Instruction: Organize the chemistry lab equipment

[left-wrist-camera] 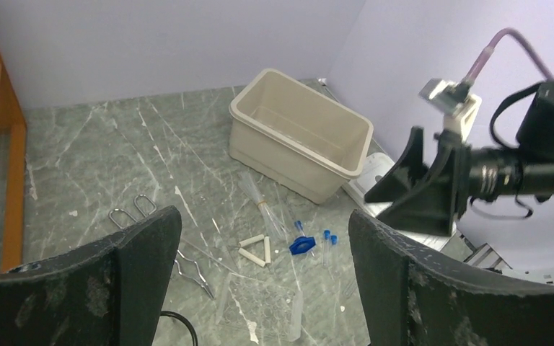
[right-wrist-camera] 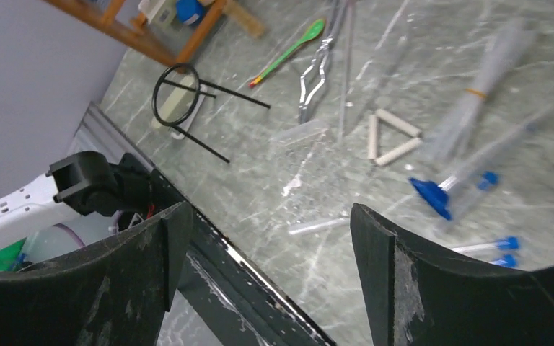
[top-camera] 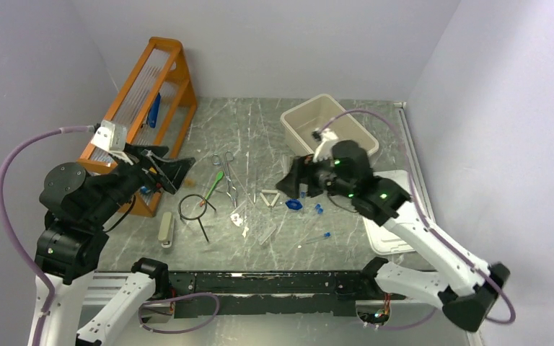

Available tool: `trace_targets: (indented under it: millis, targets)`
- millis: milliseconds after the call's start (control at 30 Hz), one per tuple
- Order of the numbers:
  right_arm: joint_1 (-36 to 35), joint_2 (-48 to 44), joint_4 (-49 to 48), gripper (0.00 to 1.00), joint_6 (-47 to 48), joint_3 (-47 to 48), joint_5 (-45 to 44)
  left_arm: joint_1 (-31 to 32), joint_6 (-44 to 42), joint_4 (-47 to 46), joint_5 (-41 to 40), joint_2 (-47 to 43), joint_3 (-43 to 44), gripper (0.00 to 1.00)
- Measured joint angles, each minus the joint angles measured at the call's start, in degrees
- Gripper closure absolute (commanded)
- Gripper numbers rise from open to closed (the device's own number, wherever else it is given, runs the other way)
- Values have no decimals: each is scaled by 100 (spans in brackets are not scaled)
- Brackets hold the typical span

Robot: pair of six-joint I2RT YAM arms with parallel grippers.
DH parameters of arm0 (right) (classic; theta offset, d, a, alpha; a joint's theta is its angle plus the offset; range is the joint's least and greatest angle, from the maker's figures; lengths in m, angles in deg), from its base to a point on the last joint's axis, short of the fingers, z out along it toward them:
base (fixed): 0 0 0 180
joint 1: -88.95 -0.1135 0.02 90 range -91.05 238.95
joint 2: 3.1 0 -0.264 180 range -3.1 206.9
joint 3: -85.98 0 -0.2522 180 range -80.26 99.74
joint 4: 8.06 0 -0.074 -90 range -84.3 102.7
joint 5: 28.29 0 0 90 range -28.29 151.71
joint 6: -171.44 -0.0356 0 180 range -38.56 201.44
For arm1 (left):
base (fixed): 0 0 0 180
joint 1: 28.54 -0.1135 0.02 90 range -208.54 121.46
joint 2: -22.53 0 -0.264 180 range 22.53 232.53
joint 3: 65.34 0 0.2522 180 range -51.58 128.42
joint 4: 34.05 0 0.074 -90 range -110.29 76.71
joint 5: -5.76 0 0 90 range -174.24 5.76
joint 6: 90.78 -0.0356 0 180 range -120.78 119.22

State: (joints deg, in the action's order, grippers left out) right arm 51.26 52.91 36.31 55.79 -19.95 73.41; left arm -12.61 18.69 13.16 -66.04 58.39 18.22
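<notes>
Grey-green marble bench (top-camera: 260, 130) carries loose lab items, spread between arms. Nearest left arm: black wire ring (top-camera: 191, 207) with three legs, standing upright. Just beyond it, green-handled tool (top-camera: 215, 184) and metal forceps (top-camera: 227, 173). Centre: white triangle (top-camera: 270, 198). Toward front edge: clear tubes (top-camera: 263, 231). Blue-capped pieces (top-camera: 319, 209) near right end effector (top-camera: 288, 182), which is released, empty, in front of beige tub (top-camera: 328, 126). Left end effector (top-camera: 180, 169) released, grasping nothing, hovering beside orange rack (top-camera: 151, 94).

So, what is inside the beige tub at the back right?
Only the bare floor and inner walls of the tub show; no item is visible. From above, the right arm covers its near corner, so that part cannot be checked.
</notes>
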Motion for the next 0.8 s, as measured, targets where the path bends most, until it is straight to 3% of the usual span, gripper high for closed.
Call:
trace_targets:
  millis: [133,300,533,800]
  targets:
    - [-1447,752,-538,17,-330,0,-1067,0,50,-151,-101,98,-63,12]
    - [-2428,2118,-1255,19,-817,33,-1821,2,22,-269,-439,144,-76,12]
    - [-2822,3759,-2197,25,-1488,455,-1985,4,-251,-800,-992,-122,-415,12]
    - [-2822,4675,-2697,38,-1980,1281,-2015,4,-433,-1401,-1598,-422,-935,12]
